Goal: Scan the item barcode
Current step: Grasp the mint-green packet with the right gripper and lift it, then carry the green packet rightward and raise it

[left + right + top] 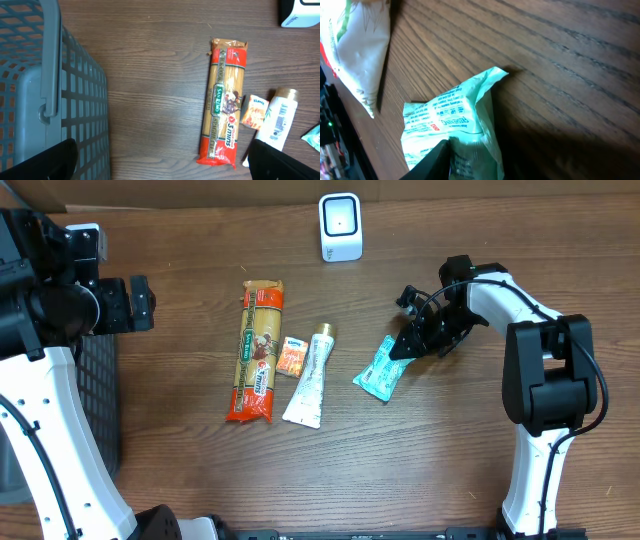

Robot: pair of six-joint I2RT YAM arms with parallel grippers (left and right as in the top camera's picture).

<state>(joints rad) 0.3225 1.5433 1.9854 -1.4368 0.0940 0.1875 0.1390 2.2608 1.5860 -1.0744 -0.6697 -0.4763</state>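
on my overhead feed the teal snack packet (382, 368) lies on the wooden table (440, 470), right of centre and slanted, with its upper end pointing toward the right arm. the right gripper (405, 345) is down at that upper end. in the right wrist view one dark finger (432, 162) presses against the crinkled film, which is buckled up off the wood beside it. the jaws look fairly narrow around the packet's end, but i only see that one finger, so i cannot tell whether the packet is actually clamped. small print and a red mark show on the side of the packet facing the wrist camera, though i can't make out a barcode. the white barcode scanner (340, 226) stands at the far edge of the table, well apart from the packet and to its upper left. left of the packet, a white tube (310, 377) with a gold cap lies nearly lengthwise. a small orange packet (291, 357) sits just beside it, between the tube and a long spaghetti packet (256, 352) with red ends. the left gripper (162, 150) hangs above the table's left side with its fingers spread wide and nothing between them. its wrist camera looks down on the grey slatted basket (30, 90) at the left and the spaghetti to the right. the basket sits at the table's left edge, well apart from the row of goods.
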